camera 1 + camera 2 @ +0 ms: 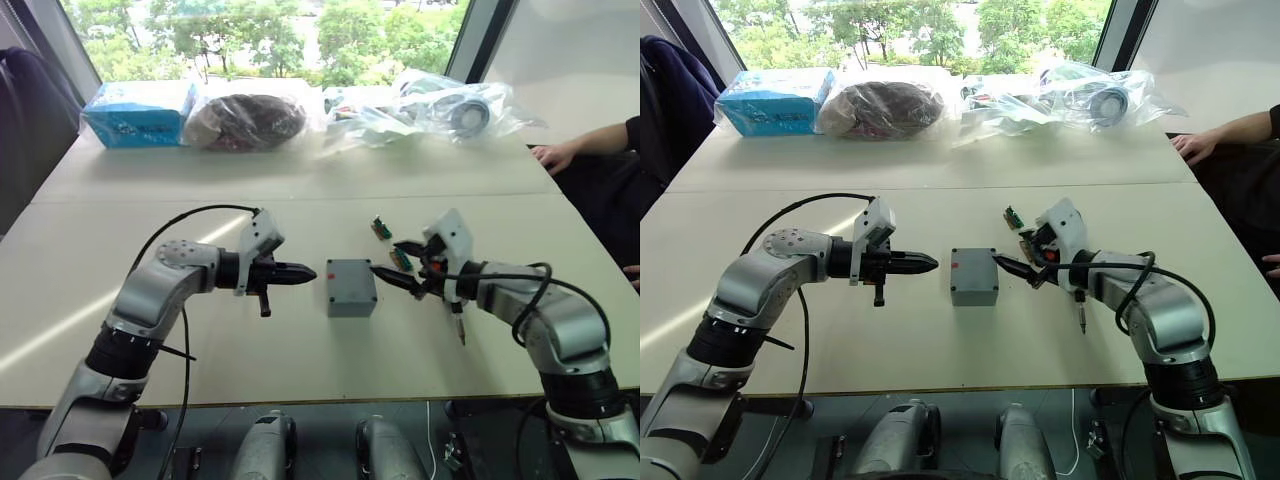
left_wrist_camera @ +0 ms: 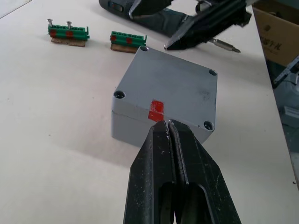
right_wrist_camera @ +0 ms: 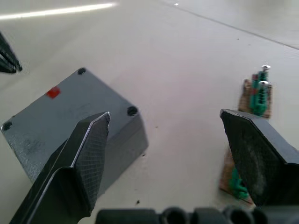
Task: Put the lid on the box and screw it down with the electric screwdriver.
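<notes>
Left eye view: pale table [image 1: 300, 200], windows [image 1: 270, 30].

— What's around you?
— A pale tabletop [image 1: 300, 190] in front of me, its seam running across. Beyond it a wide window [image 1: 270, 35] full of green trees and daylight.
— Anything at the far edge?
— A blue packet [image 1: 135, 112], clear plastic bags [image 1: 430, 108], a dark chair [image 1: 30, 120] at left, white wall [image 1: 570, 60] at right.
</notes>
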